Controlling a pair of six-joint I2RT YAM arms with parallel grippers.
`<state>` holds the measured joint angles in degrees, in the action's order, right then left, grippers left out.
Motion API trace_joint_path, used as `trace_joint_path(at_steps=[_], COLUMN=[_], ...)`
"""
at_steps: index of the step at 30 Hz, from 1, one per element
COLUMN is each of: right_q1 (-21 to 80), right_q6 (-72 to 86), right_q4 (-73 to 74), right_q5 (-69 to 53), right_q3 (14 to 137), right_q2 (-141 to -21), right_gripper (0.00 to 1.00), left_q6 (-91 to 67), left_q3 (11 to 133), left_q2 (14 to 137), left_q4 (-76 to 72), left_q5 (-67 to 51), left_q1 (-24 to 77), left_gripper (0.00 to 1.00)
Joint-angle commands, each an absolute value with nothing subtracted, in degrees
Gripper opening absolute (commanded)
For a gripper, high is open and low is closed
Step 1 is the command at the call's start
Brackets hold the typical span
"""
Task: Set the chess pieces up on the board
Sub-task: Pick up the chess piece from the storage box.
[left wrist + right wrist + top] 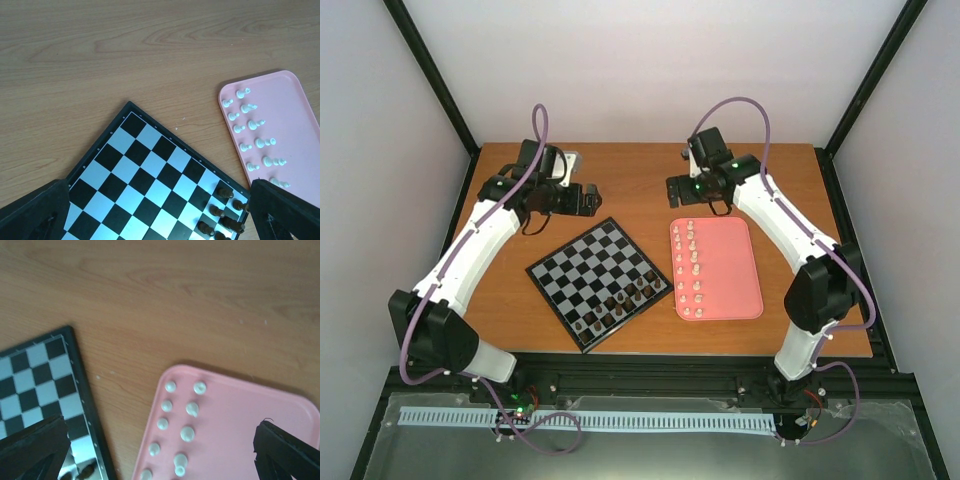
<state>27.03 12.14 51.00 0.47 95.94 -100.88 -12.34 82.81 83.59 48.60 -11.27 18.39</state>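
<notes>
First pick pending, seemingly: tiny cream-white chess figures [692, 268] lined up on a pink rounded plastic tray [742, 272] toward the right edge, none on the glossy black-and-silver checked board [588, 268] mid-table. Left gripper [588, 198] and right gripper [676, 188] spread, empty, near the far edge. Next: pinching one figure delicately.

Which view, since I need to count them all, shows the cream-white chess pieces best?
Top external: all the chess pieces stand in two columns on the pink tray, though small. Left wrist shows them sharper but cuts off the rows' end. Right wrist shows only about nine, blurred.
</notes>
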Motion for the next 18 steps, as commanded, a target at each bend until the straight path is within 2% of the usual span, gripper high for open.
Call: trace_joint_path(at_steps=[1, 9, 11, 15, 18], right_q1=[26.89, 26.89, 26.86, 27.17, 28.84], right_q6=[9.86, 8.72, 8.59, 9.87, 9.59], right_q4=[50.1, 52.02, 53.74, 58.36, 63.06], right_q5=[-1.63, -1.43, -1.42, -2.21, 0.4], right_q3=[101.7, 108.31, 109.09, 112.95, 117.68], right_q2=[-101.95, -104.16, -105.64, -110.33, -114.67], right_gripper=[1.0, 1.0, 0.96, 0.8, 0.77], left_q6=[-11.84, -12.19, -12.45, -13.52, -15.44], left_q3=[82.62, 83.24, 82.62, 79.71, 77.13], left_q2=[81.07, 80.45, 80.14, 78.65, 77.44], left_q4=[48.61, 49.56, 50.2, 50.81, 51.19], left_q5=[-9.2, -6.77, -4.94, -3.78, -6.12], left_q1=[18.2, 18.21, 18.19, 17.16, 14.41], left_gripper=[1.0, 1.0, 1.0, 1.0, 1.0])
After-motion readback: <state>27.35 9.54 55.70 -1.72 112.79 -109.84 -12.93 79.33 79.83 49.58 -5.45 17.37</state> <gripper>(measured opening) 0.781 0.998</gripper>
